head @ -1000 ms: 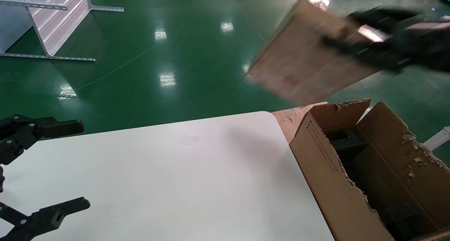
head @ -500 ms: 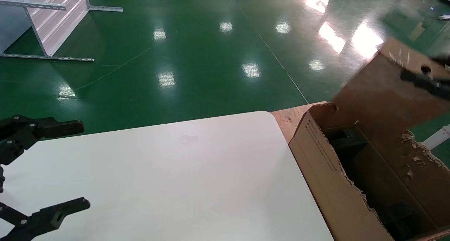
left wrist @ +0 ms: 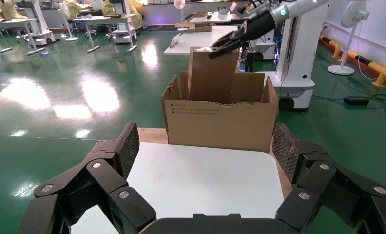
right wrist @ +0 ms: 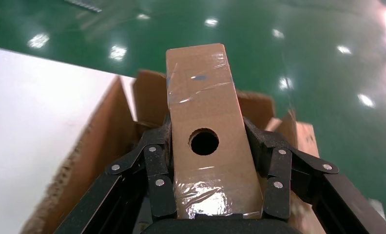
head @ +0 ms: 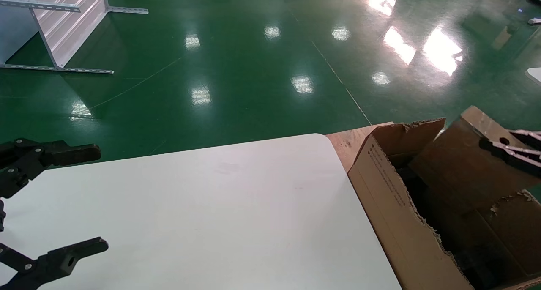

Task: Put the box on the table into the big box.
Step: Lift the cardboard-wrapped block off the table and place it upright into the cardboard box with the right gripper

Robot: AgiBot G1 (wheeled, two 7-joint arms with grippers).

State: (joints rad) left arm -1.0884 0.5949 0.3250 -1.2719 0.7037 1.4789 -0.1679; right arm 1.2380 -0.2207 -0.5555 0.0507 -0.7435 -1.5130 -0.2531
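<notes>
Your right gripper (right wrist: 206, 161) is clamped on the box (head: 460, 163), which stands tilted, lower end inside the big box (head: 397, 205), holed face above its rim. Your left gripper (head: 50, 205) hangs spread wide over the table (head: 211, 214), well apart from the big box.

Small print on the big box (left wrist: 220, 127) is unreadable
</notes>
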